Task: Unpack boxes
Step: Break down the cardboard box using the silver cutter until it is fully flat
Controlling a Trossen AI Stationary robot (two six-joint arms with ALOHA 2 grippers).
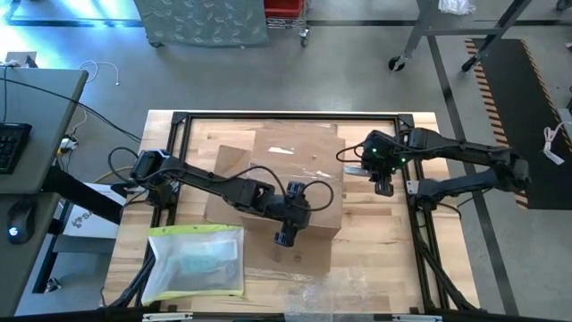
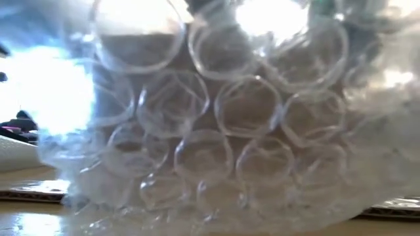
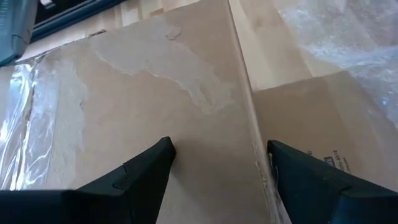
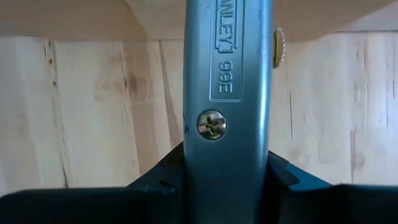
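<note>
Closest to my low camera there is only bubble wrap, pressed so near the lens that it hides the table behind it. Just past that, at the near left corner, the clear sleeve with a yellow edge lies flat, set aside from the work, I judge. In the middle of the table sits the brown carton, flaps and tape strips on top. My left gripper hangs over the carton's near end with its fingers spread wide and nothing between them; from its wrist camera I see bare cardboard and a seam below, so I take it as poised to brace or lift a flap. Farther off, beside the carton's right edge, my right gripper is clamped on a grey utility knife, body gripped squarely between the fingers, pointing toward the box. I read that hold as ready to slit the tape; the carton looks not yet fully opened.
</note>
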